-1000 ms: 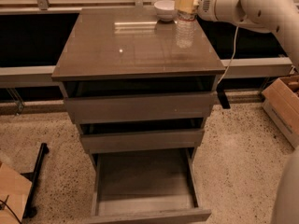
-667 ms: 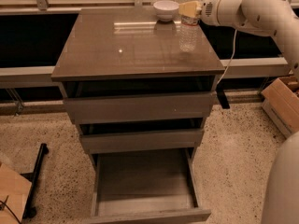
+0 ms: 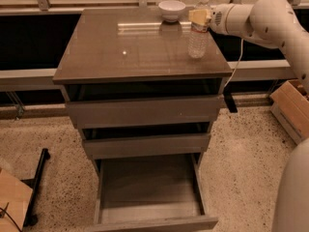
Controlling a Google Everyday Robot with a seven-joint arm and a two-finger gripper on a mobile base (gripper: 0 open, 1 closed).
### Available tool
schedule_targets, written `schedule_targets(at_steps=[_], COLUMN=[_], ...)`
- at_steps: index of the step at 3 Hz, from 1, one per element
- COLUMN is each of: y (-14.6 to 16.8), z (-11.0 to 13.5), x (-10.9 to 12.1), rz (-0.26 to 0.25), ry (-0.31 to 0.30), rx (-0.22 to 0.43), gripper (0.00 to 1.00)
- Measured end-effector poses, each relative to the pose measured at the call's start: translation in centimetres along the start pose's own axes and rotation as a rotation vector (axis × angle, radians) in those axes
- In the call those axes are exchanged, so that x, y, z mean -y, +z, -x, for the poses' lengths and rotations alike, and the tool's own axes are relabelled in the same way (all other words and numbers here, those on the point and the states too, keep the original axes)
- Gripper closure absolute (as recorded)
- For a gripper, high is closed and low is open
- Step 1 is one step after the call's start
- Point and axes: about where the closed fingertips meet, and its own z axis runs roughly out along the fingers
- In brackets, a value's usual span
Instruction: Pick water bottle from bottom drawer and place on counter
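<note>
1. A grey-brown cabinet with three drawers is seen from above and in front; its glossy counter [image 3: 125, 52] is wider than the drawers below it.
2. The water bottle [image 3: 197, 40] is seen upright at about 2 o'clock on the counter, near the right edge. Its base appears to rest on the surface, and its white cap is seen at the top.
3. The gripper [image 3: 200, 16] is opening around the upper part of the water bottle, just under the cap. A pale yellow pad [image 3: 198, 16] is laid across the bottle's shoulder.
4. The gripper is carried by a white arm [image 3: 270, 18], which reaches in from 3 o'clock, past the counter's right edge.
5. A white bowl [image 3: 172, 9] is placed at about 1 o'clock on the counter, by the far edge, just left of the bottle and apart from it.
6. The bottom drawer [image 3: 154, 224] is pulled fully out towards 6 o'clock, and its bare floor is shown.
7. The middle drawer [image 3: 147, 145] is pulled out a little; the top drawer [image 3: 145, 111] is pulled out at least as far.
8. A cardboard box [image 3: 292, 105] is seen on the speckled floor at 4 o'clock from the cabinet.
</note>
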Motion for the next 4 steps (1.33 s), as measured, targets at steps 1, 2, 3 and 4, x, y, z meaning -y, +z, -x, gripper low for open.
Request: schedule_targets(at_steps=[1,2,3,4], y=[0.22,0.46,0.7,0.91], z=[-0.16,-0.31,-0.46,-0.59], x=[-0.08,-0.25,-0.42,-0.58], rz=[0.002,0.006,0.009,0.012], ry=[0.0,0.0,0.001,0.001], rx=[0.002,0.0,-0.003,-0.005], gripper=[0.59,0.36,0.13,0.0])
